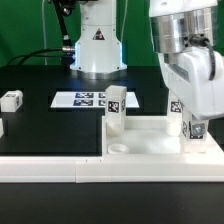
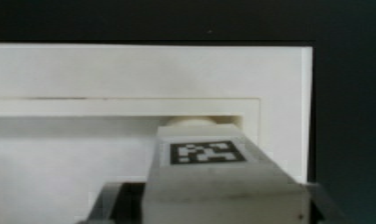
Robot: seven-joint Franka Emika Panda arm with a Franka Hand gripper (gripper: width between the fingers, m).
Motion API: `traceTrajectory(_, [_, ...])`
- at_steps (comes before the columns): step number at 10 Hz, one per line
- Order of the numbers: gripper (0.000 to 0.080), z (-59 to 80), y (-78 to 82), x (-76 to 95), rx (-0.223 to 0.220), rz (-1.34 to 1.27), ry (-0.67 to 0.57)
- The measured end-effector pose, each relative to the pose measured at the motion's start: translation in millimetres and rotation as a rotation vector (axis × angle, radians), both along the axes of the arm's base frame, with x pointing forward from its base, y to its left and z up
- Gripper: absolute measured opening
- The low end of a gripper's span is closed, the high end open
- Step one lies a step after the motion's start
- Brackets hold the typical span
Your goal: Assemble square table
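The white square table top [image 1: 150, 138] lies at the exterior view's lower right, its raised rim [image 2: 149, 100] running across the wrist view. One white tagged leg [image 1: 115, 106] stands upright at its far corner on the exterior view's left. My gripper [image 1: 192, 122] is shut on a second tagged leg [image 2: 206, 155], held upright over the top's corner on the exterior view's right. That leg's end sits at a round socket [image 2: 199, 123]; whether it touches is unclear. Dark fingers [image 2: 123, 200] flank the leg. An empty round socket [image 1: 120, 148] shows near the front.
The marker board [image 1: 85, 98] lies flat behind the table top. A loose white tagged leg [image 1: 12, 99] rests at the exterior view's left, with another white piece [image 1: 2, 127] at the frame edge. A long white rail [image 1: 50, 166] runs along the front. The robot base [image 1: 97, 45] stands behind.
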State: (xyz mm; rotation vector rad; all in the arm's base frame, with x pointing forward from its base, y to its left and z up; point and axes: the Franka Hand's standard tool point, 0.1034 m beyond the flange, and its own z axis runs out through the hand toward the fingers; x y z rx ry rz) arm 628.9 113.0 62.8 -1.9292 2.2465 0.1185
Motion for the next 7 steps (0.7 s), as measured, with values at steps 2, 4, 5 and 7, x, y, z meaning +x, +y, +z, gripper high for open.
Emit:
traceTrajectory(2, [0.0291, -0.7, 0.4, -0.5, -0.002, 0.024, -0.004])
traceTrajectory(4, [0.048, 0.2, -1.7, 1.2, -0.03, 0.228, -0.035])
traceTrajectory(5, [0.0611, 7.1, -2.8, 11.5, -0.07, 0.427, -0.074])
traceTrajectory(7, [0.0637, 6.0, 5.7, 11.4, -0.113, 0.639, -0.109])
